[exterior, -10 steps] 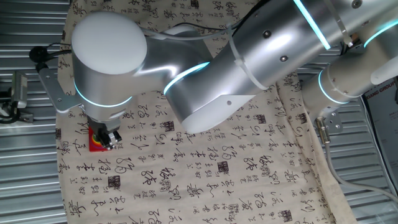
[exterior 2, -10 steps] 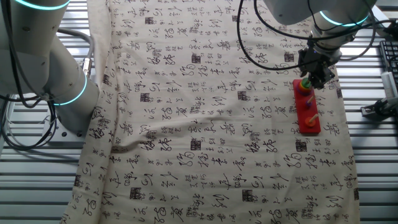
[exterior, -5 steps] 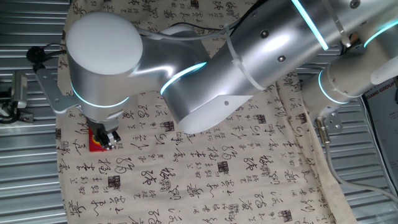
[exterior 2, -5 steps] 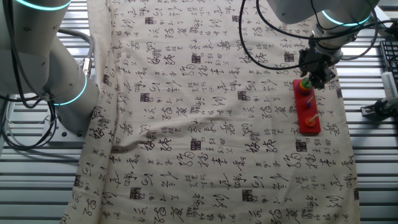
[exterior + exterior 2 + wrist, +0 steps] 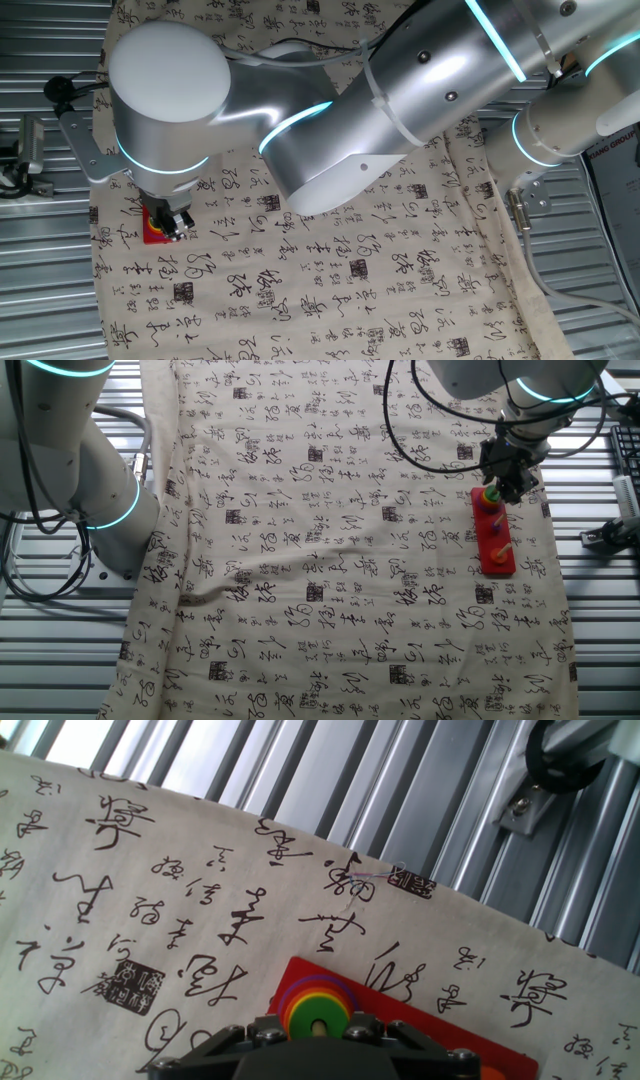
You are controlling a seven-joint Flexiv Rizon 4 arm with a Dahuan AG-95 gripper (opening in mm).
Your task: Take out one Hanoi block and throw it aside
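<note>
Green shows at the top of the stacked rings in the hand view, where the Hanoi block (image 5: 317,1007) sits on its peg above the red base (image 5: 430,1020), just ahead of the pincer (image 5: 315,1032). Compared with a second ago almost nothing has shifted: in one fixed view the arm's big white joint has moved only slightly, and in the other fixed view the pincer (image 5: 497,488) hangs over the far end of the base (image 5: 494,538) just as it did half a second back. That stillness suggests the approach is finished and the grasp itself is the step in hand, so the task appears to be at an early stage, with the block not yet lifted off. The fingers stand on either side of the ring stack (their tips show at the lower edge of the hand view), but whether they press the block or merely flank it cannot be told. A calligraphy-printed cloth (image 5: 330,560) covers the tabletop around the base.
</note>
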